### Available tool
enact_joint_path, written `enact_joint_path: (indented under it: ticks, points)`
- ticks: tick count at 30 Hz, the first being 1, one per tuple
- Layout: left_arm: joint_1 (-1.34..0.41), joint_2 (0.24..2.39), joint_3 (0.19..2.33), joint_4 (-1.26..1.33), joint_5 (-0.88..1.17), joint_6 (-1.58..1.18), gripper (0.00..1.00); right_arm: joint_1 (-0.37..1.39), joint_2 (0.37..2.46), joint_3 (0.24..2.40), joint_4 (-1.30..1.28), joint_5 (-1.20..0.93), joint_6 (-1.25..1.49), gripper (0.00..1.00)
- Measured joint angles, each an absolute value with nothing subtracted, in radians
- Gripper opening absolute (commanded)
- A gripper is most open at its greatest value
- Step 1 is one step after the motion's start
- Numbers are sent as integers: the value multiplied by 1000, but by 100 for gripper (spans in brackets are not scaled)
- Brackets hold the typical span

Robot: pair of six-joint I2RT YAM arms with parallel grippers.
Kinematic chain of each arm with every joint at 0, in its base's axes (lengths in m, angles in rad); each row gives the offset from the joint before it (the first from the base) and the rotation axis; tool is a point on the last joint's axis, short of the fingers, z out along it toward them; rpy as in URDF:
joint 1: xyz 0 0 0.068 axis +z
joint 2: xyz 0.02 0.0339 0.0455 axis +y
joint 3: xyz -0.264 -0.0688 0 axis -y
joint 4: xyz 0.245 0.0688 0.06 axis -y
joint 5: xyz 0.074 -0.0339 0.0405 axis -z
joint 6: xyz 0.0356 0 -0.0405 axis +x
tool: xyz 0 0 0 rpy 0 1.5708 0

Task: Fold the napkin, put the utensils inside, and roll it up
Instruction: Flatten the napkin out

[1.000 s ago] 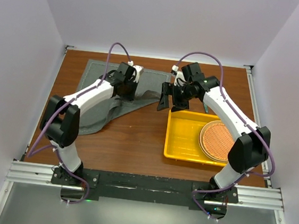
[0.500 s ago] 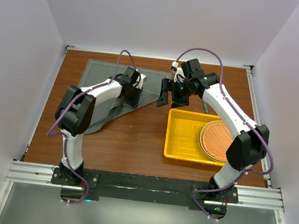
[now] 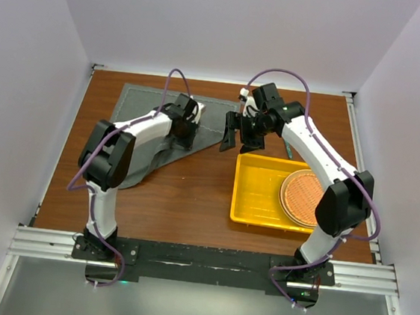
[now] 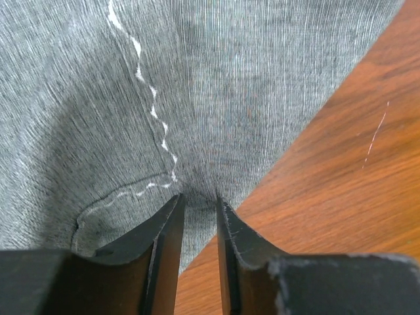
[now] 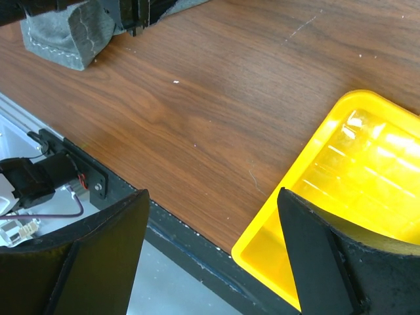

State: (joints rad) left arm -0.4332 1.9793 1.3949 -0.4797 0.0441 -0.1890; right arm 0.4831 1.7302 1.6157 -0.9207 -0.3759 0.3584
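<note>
The dark grey napkin [image 3: 136, 108] lies partly folded over at the table's far left, and its right-hand flap ends in a point near the middle. My left gripper [image 3: 183, 135] stands on that flap. In the left wrist view its fingertips [image 4: 198, 200] press down on the cloth [image 4: 230, 85] a narrow gap apart, with flat cloth between them and nothing pinched. My right gripper [image 3: 236, 136] hangs wide open and empty over bare wood between the napkin and the tray; the right wrist view [image 5: 213, 216] shows this too. A thin teal utensil [image 3: 288, 148] peeks out beside the right forearm.
A yellow tray [image 3: 258, 196] sits front right and holds a round woven orange-brown mat [image 3: 303, 197]. Its near corner [image 5: 367, 170] shows in the right wrist view, with the table's front rail [image 5: 85, 177] and a napkin corner [image 5: 62, 36].
The left jaws have parted and let go of the napkin flap, which now lies flatter. The left elbow swung inward. The right gripper drifted slightly to the far left and stayed open.
</note>
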Motion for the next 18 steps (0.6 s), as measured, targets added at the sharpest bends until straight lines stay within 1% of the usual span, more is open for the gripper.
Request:
enact_joint_path:
  ticks: [5,8,9,12,18]
  points:
    - [-433,1999,1407,-474,38,-189,31,482,1737,1625,-927,-376,358,83]
    - [-433,2013,1407,-468,33,-186,17,481,1742,1639,-928,-376,357,83]
    - [-433,2013,1407,-468,29,-182,11,481,1743,1641,-928,-376,357,83]
    - [-432,2014,1413,-473,17,-170,1,479,1743,1643,-929,-376,356,83]
    - [-432,2011,1461,-510,14,-163,0,477,1746,1655,-930,-377,354,83]
